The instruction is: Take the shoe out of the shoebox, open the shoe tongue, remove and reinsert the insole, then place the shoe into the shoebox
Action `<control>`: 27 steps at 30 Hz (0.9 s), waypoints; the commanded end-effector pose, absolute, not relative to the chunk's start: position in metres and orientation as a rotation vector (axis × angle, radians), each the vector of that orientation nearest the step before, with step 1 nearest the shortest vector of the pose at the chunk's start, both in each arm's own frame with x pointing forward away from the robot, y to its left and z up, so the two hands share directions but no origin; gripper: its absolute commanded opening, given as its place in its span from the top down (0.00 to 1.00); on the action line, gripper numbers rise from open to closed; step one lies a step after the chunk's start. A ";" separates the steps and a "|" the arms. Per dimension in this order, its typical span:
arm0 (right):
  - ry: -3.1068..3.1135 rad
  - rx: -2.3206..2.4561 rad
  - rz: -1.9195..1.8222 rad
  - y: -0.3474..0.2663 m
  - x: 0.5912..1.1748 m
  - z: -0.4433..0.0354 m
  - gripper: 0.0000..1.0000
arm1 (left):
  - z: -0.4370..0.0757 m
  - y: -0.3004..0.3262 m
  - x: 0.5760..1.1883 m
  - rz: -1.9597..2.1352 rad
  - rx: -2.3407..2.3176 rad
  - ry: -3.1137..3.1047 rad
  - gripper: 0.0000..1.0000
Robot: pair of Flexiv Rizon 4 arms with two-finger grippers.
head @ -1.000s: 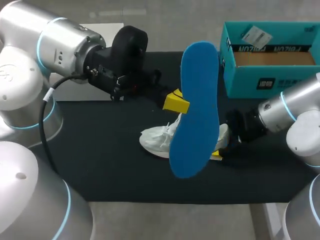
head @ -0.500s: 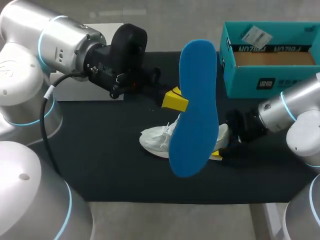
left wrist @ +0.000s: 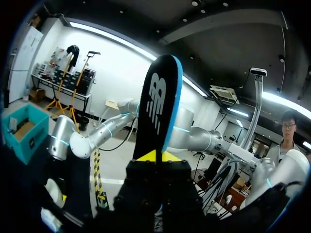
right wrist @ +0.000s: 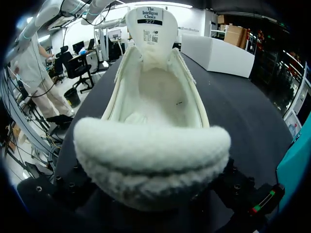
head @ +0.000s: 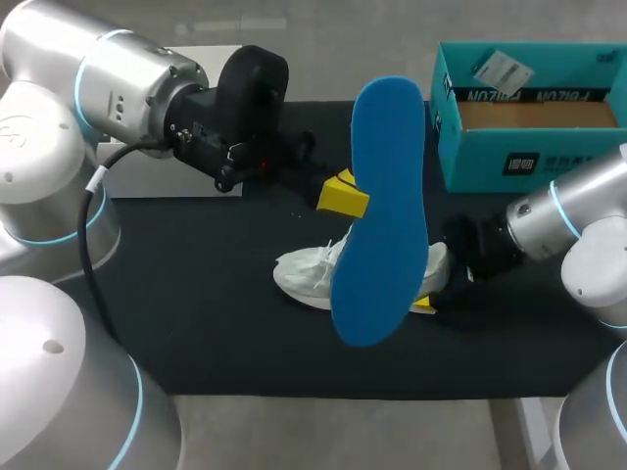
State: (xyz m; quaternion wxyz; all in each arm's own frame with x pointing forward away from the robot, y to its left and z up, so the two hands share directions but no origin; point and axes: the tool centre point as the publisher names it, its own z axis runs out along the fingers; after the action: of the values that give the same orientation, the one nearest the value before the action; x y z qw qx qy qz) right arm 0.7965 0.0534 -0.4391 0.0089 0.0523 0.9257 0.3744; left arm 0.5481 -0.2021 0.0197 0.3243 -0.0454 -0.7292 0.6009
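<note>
The left pincer [head: 345, 196] is pinching the blue insole [head: 382, 206] and holds it in the air over the middle of the desk [head: 196, 313]. The insole shows its flat blue face to the head camera, running from 12 o'clock down to 6 o'clock, tilted slightly. In the left wrist view the insole [left wrist: 158, 107] rises straight out of the pincer [left wrist: 155, 158], showing its black top side with a blue rim.

The white shoe [head: 309, 274] lies on the dark desk just under the insole, at 6 o'clock from the left pincer, with its toe toward 9 o'clock. Its middle is hidden behind the insole. The right pincer [head: 431, 294] sits at the heel, at 3 o'clock of the shoe; whether it grips the heel cannot be told. In the right wrist view the shoe [right wrist: 155, 97] fills the frame, heel collar nearest, and the tongue [right wrist: 151, 29] is folded up and away.

The teal shoebox [head: 470, 162] stands open at 2 o'clock, well apart from the shoe, with 1 card [head: 502, 69] inside.
</note>
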 end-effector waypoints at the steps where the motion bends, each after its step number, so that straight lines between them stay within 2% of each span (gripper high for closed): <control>1: 2.983 0.262 1.057 0.048 0.799 -0.442 0.00 | 0.020 -0.204 0.549 1.574 -0.121 -1.912 1.00; 21: 3.118 0.358 0.700 0.044 0.803 -0.422 0.00 | 0.020 -0.204 0.549 1.574 -0.121 -1.912 1.00; 27: 3.092 0.310 0.785 0.042 0.802 -0.429 0.00 | 0.020 -0.204 0.549 1.574 -0.121 -1.912 1.00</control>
State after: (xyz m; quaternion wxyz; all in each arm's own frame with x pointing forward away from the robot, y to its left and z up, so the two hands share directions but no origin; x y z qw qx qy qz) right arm 0.8022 0.0421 -0.4235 -0.0340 0.0959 0.9662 0.2370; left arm 0.5485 -0.2023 0.0198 0.3245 -0.0458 -0.7295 0.6003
